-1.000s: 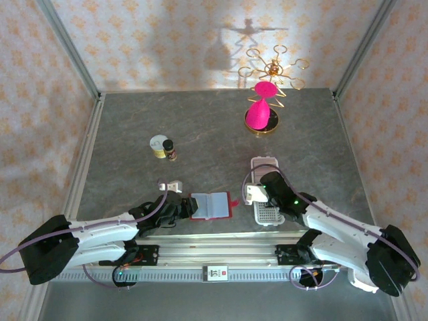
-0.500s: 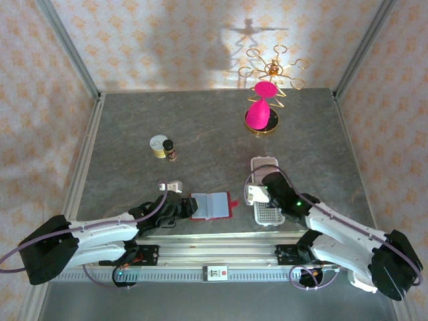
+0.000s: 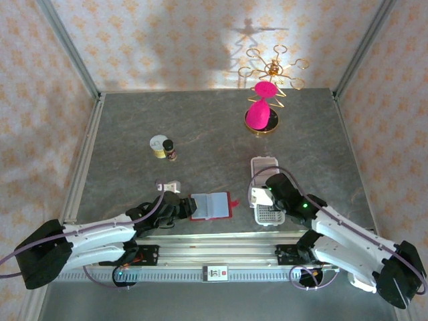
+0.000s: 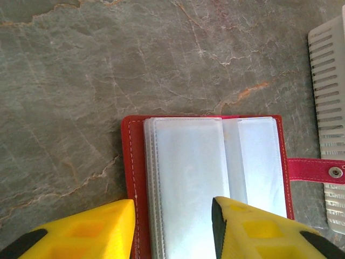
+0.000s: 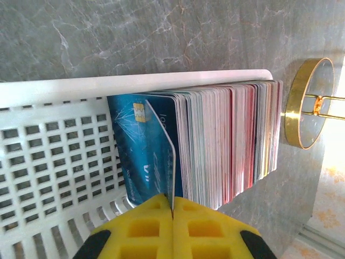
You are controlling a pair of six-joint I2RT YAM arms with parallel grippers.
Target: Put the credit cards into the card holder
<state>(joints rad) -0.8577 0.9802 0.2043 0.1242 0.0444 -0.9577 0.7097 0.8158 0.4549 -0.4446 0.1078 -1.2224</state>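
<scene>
Card holder [image 3: 212, 205] lies open and flat at the middle of the desk's [image 3: 214, 127] near edge, red cover down, clear sleeves facing up. Its snap tab [image 4: 318, 170] sticks out toward the right edge of the desk and stops short of the white slotted tray [image 3: 263, 162]. Left fingers [image 4: 97, 232] are spread wide and sit low over the holder's left half. One finger is out past the red border, over bare stone. The other is over the sleeves near the fold. Nothing is pinched between them; contact with the sleeves cannot be told. The tray sits just right of the holder, long axis running from the near edge toward the far edge. The credit cards [image 5: 226, 145] stand on edge in it, packed tight against the end wall nearest the gold stand. The rest of the tray's grid floor is bare. Right fingers [image 5: 172, 216] are pressed together, pinching the edge of the blue card [image 5: 143, 145], the outermost of the stack, chip side facing the open grid. That card leans slightly off its neighbours. Toward the far right corner stands a gold wire stand [image 3: 262, 114] with pink pieces on it, its round gold base on the desk. Left of centre, well apart from the holder, are a small pale-lidded jar [image 3: 159, 145] and a dark little bottle [image 3: 170, 150], touching or nearly so.
</scene>
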